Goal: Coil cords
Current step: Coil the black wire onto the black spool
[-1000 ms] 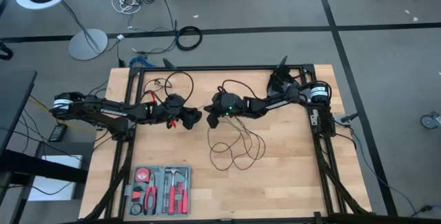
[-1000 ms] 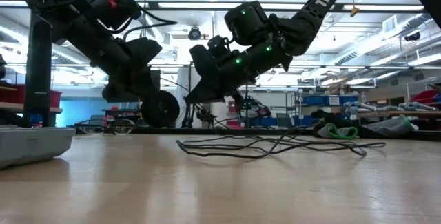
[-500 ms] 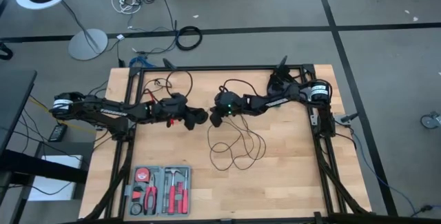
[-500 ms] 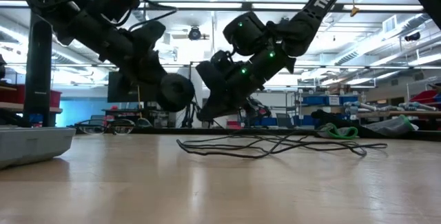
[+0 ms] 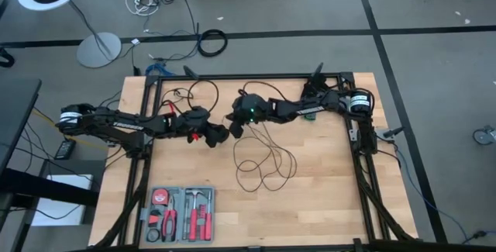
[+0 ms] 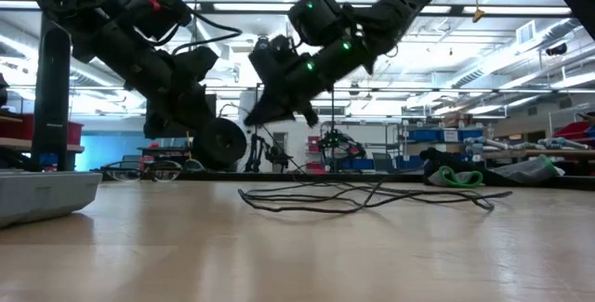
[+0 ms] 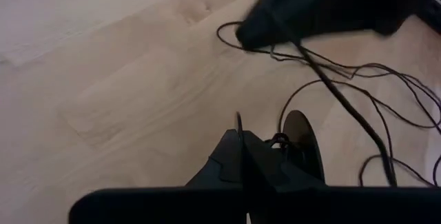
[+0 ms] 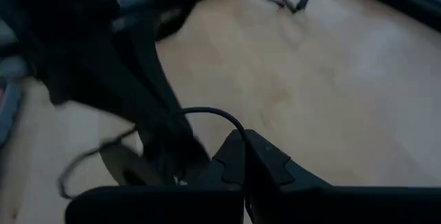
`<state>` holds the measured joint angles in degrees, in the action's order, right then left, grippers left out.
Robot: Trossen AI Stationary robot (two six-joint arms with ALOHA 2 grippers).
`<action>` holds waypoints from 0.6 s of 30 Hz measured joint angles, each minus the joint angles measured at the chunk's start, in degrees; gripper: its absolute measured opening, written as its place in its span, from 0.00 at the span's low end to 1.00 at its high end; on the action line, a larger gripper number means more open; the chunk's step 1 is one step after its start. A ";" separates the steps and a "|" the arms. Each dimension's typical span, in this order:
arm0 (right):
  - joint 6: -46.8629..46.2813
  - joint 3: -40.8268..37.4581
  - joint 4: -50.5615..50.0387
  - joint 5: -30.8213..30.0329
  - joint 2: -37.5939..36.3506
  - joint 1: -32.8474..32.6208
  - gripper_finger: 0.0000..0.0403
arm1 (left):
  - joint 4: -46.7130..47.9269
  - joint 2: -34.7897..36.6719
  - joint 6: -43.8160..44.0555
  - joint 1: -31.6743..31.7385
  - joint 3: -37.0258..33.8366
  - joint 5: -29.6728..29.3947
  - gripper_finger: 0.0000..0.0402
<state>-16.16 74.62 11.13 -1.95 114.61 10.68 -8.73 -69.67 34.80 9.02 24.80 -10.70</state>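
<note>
Left gripper [image 5: 219, 134] is shut beside the round puck [image 6: 219, 144] above the pale wood table [image 5: 325, 198], while the right gripper [image 5: 232, 122], fingers together, hovers just beside it. Behind stretches a workshop with shelving. Thin black cord [image 5: 263, 163] lies in loose loops mid-table, a strand rising toward the grippers.
</note>
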 joint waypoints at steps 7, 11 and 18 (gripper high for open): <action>3.44 6.15 -7.08 0.70 -0.11 0.59 0.00 | -2.99 0.00 -0.34 0.00 -0.02 0.87 0.00; 3.76 6.25 -9.20 0.67 -0.12 0.59 0.00 | -8.04 0.00 -1.56 0.00 -0.02 2.11 0.00; 4.60 6.22 -11.04 -0.40 -0.09 -0.63 0.00 | -11.30 -0.01 -1.87 0.23 -0.02 2.42 0.00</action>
<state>-11.56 80.84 0.09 -2.35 114.52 10.05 -20.02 -69.67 32.93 9.25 24.77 -8.28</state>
